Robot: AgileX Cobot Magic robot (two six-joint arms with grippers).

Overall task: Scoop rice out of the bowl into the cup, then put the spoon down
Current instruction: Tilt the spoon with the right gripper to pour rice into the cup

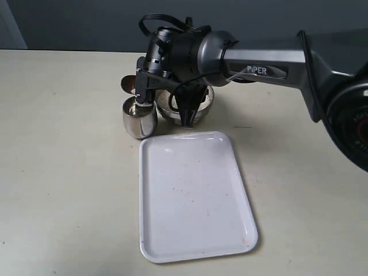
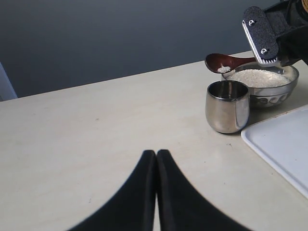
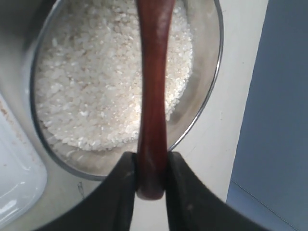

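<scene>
Two grippers, one busy. Right gripper (image 3: 151,174) is clamped on the handle end of the spoon (image 3: 153,86), jaws narrow with the wood pinched between them. The spoon head is in the air over the cup (image 2: 227,107), toward its 11 o'clock in the exterior view, and carries a small white patch of rice (image 3: 96,86) (too few grains to count). Bowl (image 2: 272,96) stands just beside the cup at its 3 o'clock, well filled with rice. White tray (image 1: 195,195) lies at 6 o'clock of both, on the pale table (image 1: 63,184). Left gripper (image 2: 156,161) hangs high over the table, well apart from the cup, fingers pressed together on nothing.
</scene>
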